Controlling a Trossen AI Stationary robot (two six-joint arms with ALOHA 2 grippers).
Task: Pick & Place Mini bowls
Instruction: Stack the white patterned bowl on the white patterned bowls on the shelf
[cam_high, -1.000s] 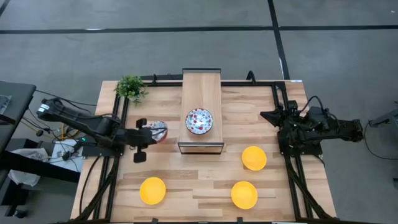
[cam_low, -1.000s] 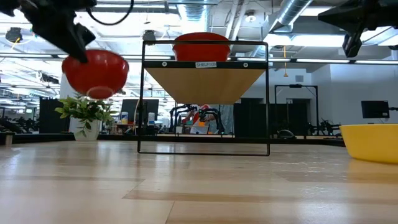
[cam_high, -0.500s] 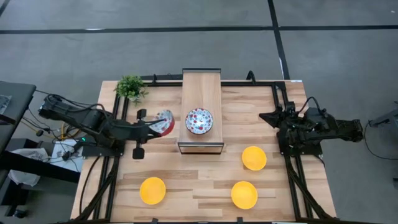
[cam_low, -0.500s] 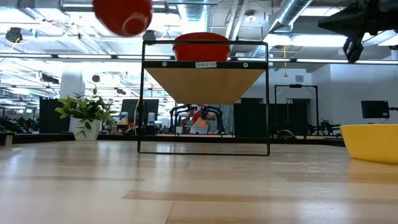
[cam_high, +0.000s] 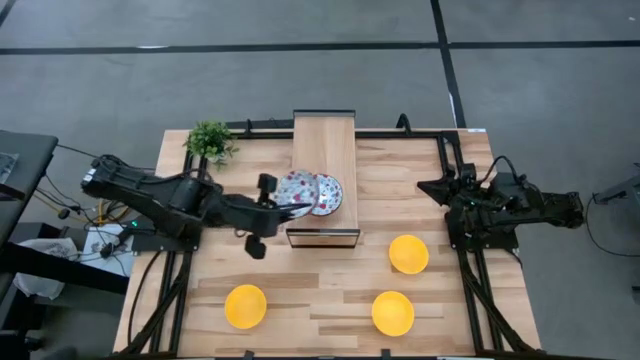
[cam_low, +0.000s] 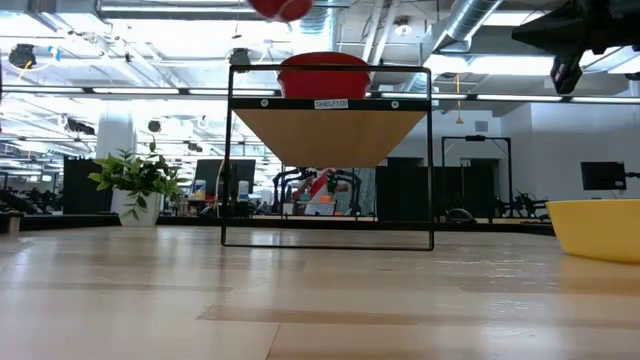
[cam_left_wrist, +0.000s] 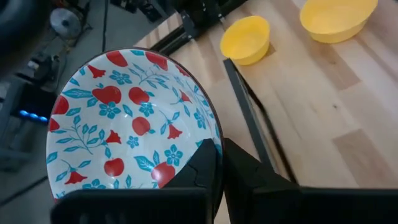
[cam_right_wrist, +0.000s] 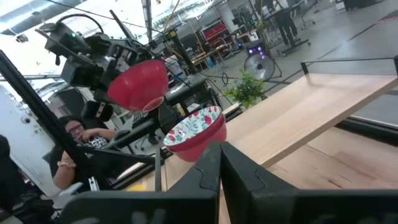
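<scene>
My left gripper (cam_high: 272, 207) is shut on a white mini bowl with red-and-blue flowers (cam_high: 295, 189) and carries it in the air at the left edge of the raised wooden shelf (cam_high: 323, 140). In the low view only its red underside (cam_low: 280, 8) shows, above shelf height. A second floral bowl (cam_high: 326, 194) stands on the shelf top. Three yellow mini bowls (cam_high: 245, 306) (cam_high: 393, 313) (cam_high: 408, 254) rest on the table. My right gripper (cam_high: 432, 187) waits shut at the table's right side. My left gripper holds the floral bowl by its rim (cam_left_wrist: 215, 134), one finger (cam_left_wrist: 205, 163) inside the bowl and the other outside its wall. The fingers come from the table's left, slanting down. The bowl is lifted clear and tilted, its red outside (cam_right_wrist: 140, 84) turned toward the right arm.
A small potted plant (cam_high: 210, 140) stands at the far left corner. The shelf's black frame (cam_low: 432, 160) rises from the table's middle. A person (cam_right_wrist: 68, 134) sits beyond the table's left side. Bare wood lies between the yellow bowls and the near edge.
My left gripper has risen and gone toward the table's right, to the shelf's left edge, carrying the floral bowl with it. The wrist has rolled, so the bowl has tipped. In the low view the bowl has climbed from below shelf height to above it.
</scene>
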